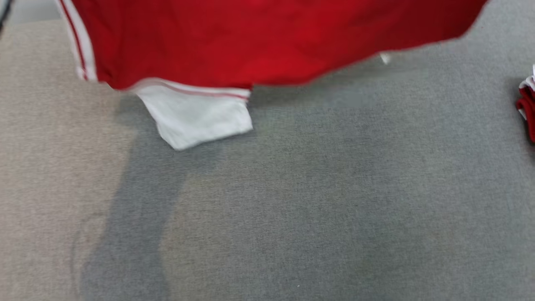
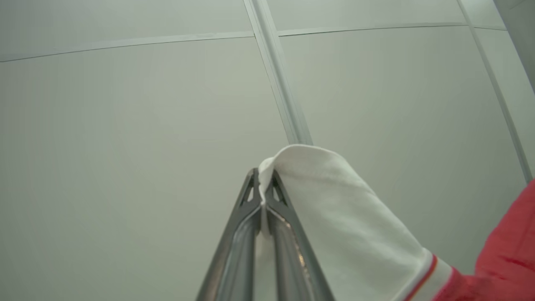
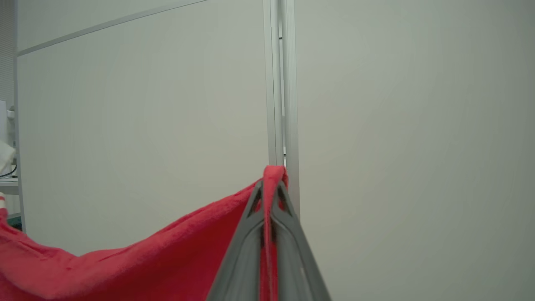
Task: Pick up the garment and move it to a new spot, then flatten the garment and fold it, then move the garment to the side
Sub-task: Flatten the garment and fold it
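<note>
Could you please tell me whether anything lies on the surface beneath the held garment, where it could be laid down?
Nothing visible does. The garment hangs from the left gripper and the right gripper, both shut on it, above the grey surface. Another red-and-white cloth lies well off to the right, at the head view's edge.

The garment is red with white, red-striped trim; the surface is grey.
</note>
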### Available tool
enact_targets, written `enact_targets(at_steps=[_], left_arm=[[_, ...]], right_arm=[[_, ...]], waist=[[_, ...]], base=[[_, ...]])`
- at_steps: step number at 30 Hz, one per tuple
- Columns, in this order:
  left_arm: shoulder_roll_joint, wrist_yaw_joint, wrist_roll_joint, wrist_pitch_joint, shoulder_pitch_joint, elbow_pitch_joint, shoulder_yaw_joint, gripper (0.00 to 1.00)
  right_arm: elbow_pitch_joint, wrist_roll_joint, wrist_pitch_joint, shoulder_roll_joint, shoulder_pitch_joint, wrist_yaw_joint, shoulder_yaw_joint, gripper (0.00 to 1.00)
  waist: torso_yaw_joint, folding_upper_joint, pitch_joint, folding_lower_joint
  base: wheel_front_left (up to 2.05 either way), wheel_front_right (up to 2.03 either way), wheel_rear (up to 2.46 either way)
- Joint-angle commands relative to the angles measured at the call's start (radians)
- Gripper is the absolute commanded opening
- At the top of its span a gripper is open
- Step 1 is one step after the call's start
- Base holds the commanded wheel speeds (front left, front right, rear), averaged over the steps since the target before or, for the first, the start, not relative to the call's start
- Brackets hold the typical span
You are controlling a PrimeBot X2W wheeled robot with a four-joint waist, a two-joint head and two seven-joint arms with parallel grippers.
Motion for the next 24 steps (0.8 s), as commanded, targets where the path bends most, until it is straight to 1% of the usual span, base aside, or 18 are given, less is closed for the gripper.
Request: enact_targets(at_steps=[1, 3, 5, 8, 9, 11, 14, 18, 22, 24], left_arm=[[-0.009, -0.008, 0.010, -0.035, -0.064, 0.068, -0.017, 0.00], [-0.027, -0.011, 0.009, -0.073, -0.123, 0.160, -0.028, 0.00], [-0.041, -0.013, -0.002, -0.092, -0.177, 0.242, -0.032, 0.00], [-0.078, -0.015, -0.021, -0.097, -0.204, 0.379, -0.045, 0.00], [-0.078, -0.015, -0.021, -0.097, -0.204, 0.379, -0.045, 0.00], [-0.098, -0.015, -0.044, -0.096, -0.204, 0.461, -0.047, 0.00], [-0.130, -0.017, -0.089, -0.104, -0.155, 0.579, -0.041, 0.00], [-0.177, -0.015, -0.157, -0.104, -0.068, 0.686, -0.053, 0.00], [-0.206, -0.015, -0.228, -0.111, 0.035, 0.749, -0.055, 0.00], [-0.213, -0.016, -0.260, -0.117, 0.075, 0.759, -0.055, 0.00]], right_arm=[[0.072, -0.010, -0.049, 0.014, -0.064, 0.000, 0.014, 0.00], [0.164, -0.008, -0.102, 0.043, -0.124, 0.000, 0.028, 0.00], [0.246, -0.003, -0.129, 0.066, -0.175, 0.000, 0.038, 0.00], [0.366, 0.011, -0.151, 0.100, -0.214, 0.000, 0.058, 0.00], [0.366, 0.011, -0.151, 0.100, -0.214, 0.000, 0.058, 0.00], [0.440, 0.017, -0.158, 0.117, -0.224, 0.000, 0.080, 0.00], [0.540, 0.039, -0.166, 0.142, -0.209, 0.000, 0.109, 0.00], [0.650, 0.070, -0.173, 0.161, -0.173, 0.000, 0.141, 0.00], [0.715, 0.106, -0.174, 0.173, -0.127, 0.000, 0.183, 0.00], [0.723, 0.126, -0.175, 0.177, -0.100, 0.000, 0.206, 0.00]], waist=[[-0.018, 0.0000, 0.016, 0.0000], [-0.019, 0.0000, 0.015, 0.0000], [-0.017, 0.0000, 0.027, 0.0000], [-0.012, 0.0000, 0.039, 0.0000], [-0.012, 0.0000, 0.039, 0.0000], [-0.009, 0.0000, 0.051, 0.0000], [-0.003, 0.0000, 0.072, 0.0000], [0.010, 0.0000, 0.098, 0.0000], [0.018, 0.0000, 0.122, 0.0000], [0.019, 0.0000, 0.128, 0.0000]], base=[[0.00, 0.00, 0.00], [0.00, 0.00, 0.00], [0.00, 0.00, 0.00], [0.00, 0.00, 0.00], [0.00, 0.00, 0.00], [0.00, 0.00, 0.00], [0.00, 0.00, 0.00], [0.00, 0.00, 0.00], [0.00, 0.00, 0.00], [0.00, 0.00, 0.00]])
